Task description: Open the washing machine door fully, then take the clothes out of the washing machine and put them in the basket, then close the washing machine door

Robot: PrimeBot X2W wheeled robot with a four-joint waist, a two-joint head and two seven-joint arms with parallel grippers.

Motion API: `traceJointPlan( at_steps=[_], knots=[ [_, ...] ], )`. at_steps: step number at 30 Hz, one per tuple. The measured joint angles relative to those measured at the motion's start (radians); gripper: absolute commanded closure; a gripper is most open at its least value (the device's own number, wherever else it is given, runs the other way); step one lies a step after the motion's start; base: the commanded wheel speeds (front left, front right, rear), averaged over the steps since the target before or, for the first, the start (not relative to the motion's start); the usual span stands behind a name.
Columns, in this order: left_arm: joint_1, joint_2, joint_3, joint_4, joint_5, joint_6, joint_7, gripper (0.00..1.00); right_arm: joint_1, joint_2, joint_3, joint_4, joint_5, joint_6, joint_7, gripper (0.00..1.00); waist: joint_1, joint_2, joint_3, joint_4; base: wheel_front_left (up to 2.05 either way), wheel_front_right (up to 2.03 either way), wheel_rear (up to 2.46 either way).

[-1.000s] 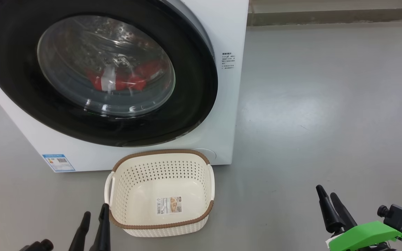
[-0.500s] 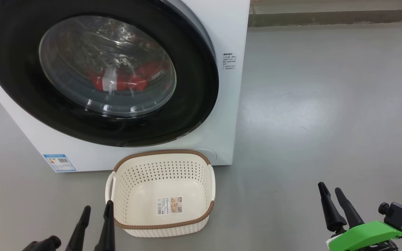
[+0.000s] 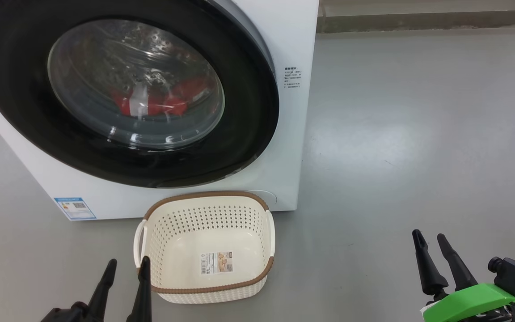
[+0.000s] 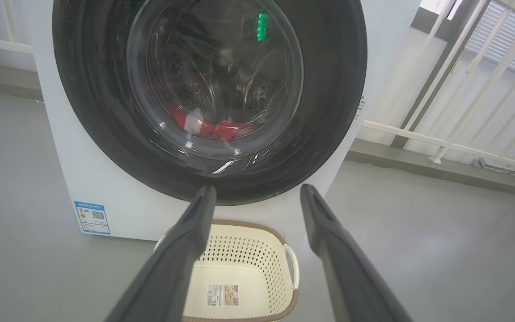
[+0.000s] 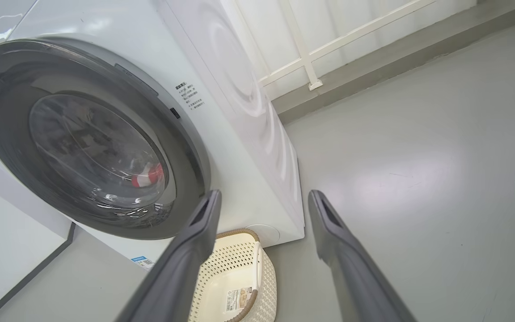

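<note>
The white washing machine (image 3: 289, 147) stands at the upper left, and the washing machine door (image 3: 248, 112) lies against its front. Through the glass the red and white clothes (image 3: 159, 100) lie low in the drum. On the floor just before the machine sits the cream basket (image 3: 206, 195), empty but for a sticker. My left gripper (image 3: 128, 260) is open beside the basket's near left corner. My right gripper (image 3: 428, 235) is open over bare floor, far to the right. The left wrist view faces the door (image 4: 329, 89), clothes (image 4: 213, 127) and basket (image 4: 239, 250) between open fingers (image 4: 186, 250).
Grey floor (image 3: 418, 134) spreads wide to the right of the machine. A skirting strip (image 3: 418, 20) runs along the back. A white railing (image 4: 463, 89) stands behind and right of the machine. A blue label (image 3: 75, 208) marks the machine's lower left front.
Both grippers have crept a little forward and to the right. The left fingertips now stand closer to the basket's corner. Door, clothes and basket are as before.
</note>
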Motion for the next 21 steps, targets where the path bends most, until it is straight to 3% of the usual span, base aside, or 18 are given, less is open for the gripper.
traceJointPlan(
  at_steps=[21],
  knots=[
    [0.015, 0.010, -0.014, -0.004, 0.224, 0.000, -0.061, 0.00, 0.010, -0.009, -0.037, -0.025, -0.185, 0.000, -0.060, 0.00, 0.0000, 0.0000, 0.006, -0.003, 0.00, 0.00, 0.00]
  ],
)
